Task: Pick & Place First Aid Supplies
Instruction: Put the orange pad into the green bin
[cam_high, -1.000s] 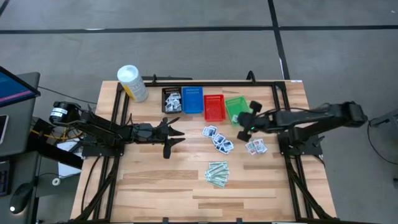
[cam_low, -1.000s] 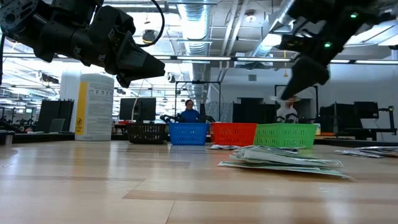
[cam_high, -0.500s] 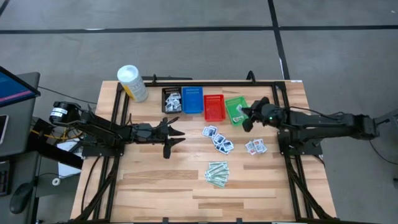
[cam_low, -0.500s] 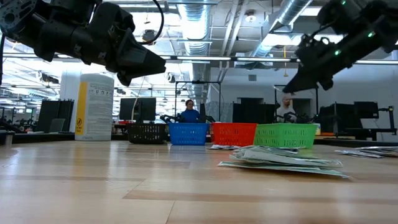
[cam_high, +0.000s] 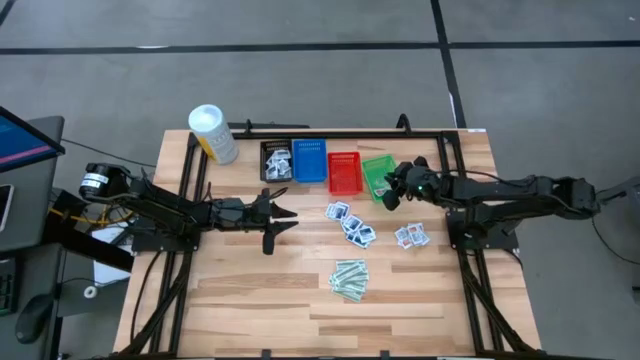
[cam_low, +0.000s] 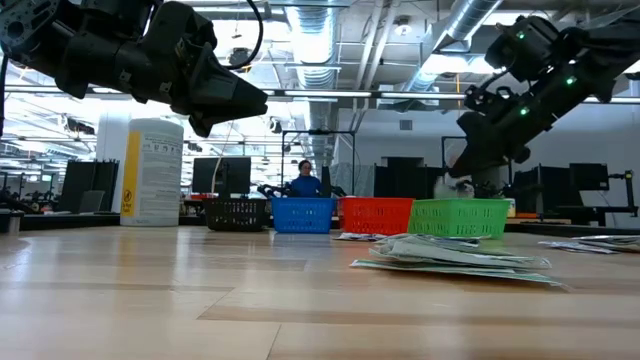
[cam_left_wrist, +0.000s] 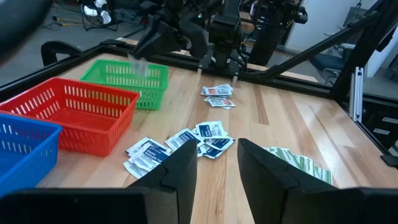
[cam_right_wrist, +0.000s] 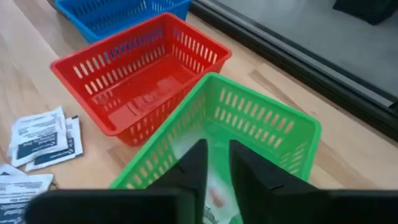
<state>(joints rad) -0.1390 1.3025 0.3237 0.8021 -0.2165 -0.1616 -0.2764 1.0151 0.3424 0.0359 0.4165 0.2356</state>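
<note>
My right gripper (cam_right_wrist: 217, 155) hangs over the near part of the green basket (cam_high: 378, 172), fingers a little apart. A white packet (cam_right_wrist: 214, 190) shows as a pale blur just below them, inside the basket's rim. Loose first aid supplies lie flat on the table: blue-print packets (cam_high: 350, 224), red-print packets (cam_high: 411, 236) and pale-green strips (cam_high: 349, 278). My left gripper (cam_high: 285, 218) waits open above the table's left middle with nothing between its fingers. My right gripper points slanting down into the green basket from the table's right side. The blurred packet (cam_left_wrist: 138, 65) sits right under its fingertips. I cannot tell whether the fingers touch it.
Black (cam_high: 276, 160), blue (cam_high: 309, 160) and red (cam_high: 344, 172) baskets stand in a row to the left of the green one, the black one holding packets. A tall white tub (cam_high: 212, 133) stands at the far left. A black frame rail (cam_high: 440, 180) runs behind the right arm.
My right gripper has swung from above the table near the red-print packets toward the far edge, over the green basket. It has rolled and sunk a little on the way.
</note>
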